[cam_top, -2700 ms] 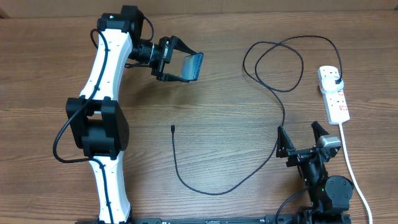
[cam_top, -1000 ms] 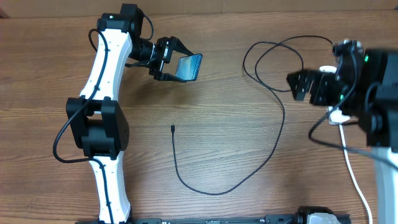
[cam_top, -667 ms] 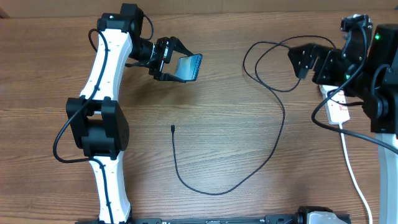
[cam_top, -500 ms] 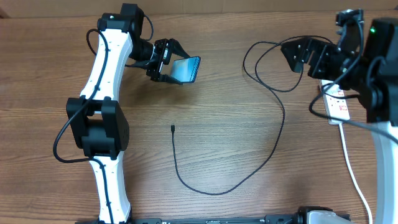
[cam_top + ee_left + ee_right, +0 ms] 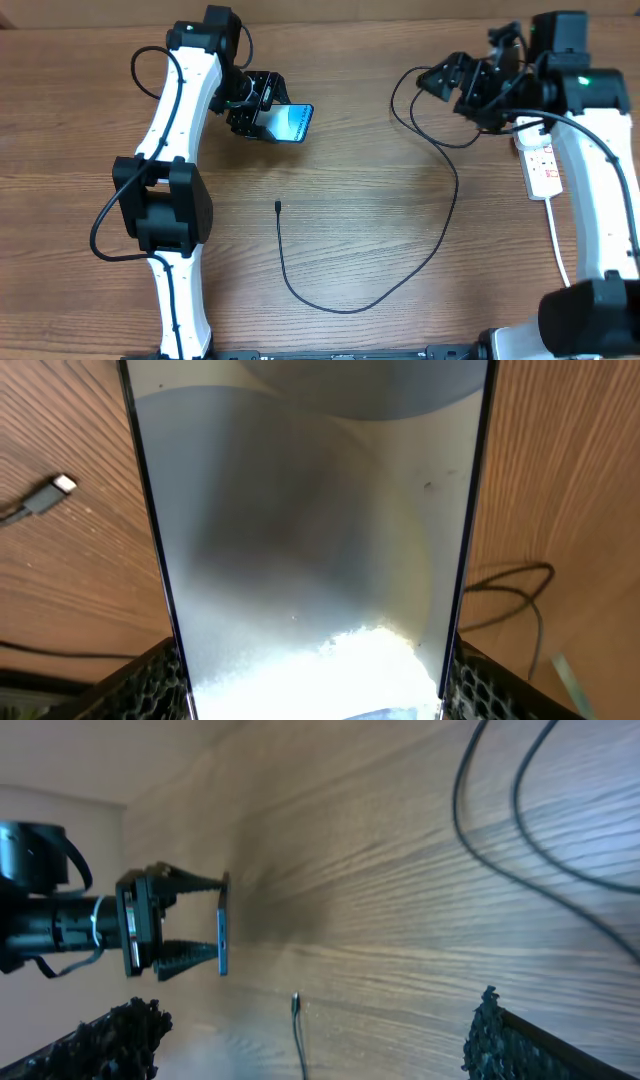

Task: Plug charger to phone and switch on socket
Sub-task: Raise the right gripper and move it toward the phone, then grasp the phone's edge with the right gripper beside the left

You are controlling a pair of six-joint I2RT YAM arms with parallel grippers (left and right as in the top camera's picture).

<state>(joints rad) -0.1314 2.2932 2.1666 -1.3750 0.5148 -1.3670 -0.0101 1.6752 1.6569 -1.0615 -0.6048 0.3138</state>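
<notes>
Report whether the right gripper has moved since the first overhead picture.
Yes. In the overhead view the right gripper sat below the socket, near the bottom edge; now it is up-left of the socket's top end, jaws open.

A brown wood-grain table (image 5: 360, 230) carries two things. A thin black charger cable (image 5: 345, 312) starts with its small connector tip (image 5: 277, 207) near the centre, sags toward 6 o'clock, then climbs into loose loops at 2 o'clock. A white elongated plastic power strip (image 5: 545, 172) lies at 3 o'clock, and its thick white cord (image 5: 560, 260) trails toward 5 o'clock.
</notes>
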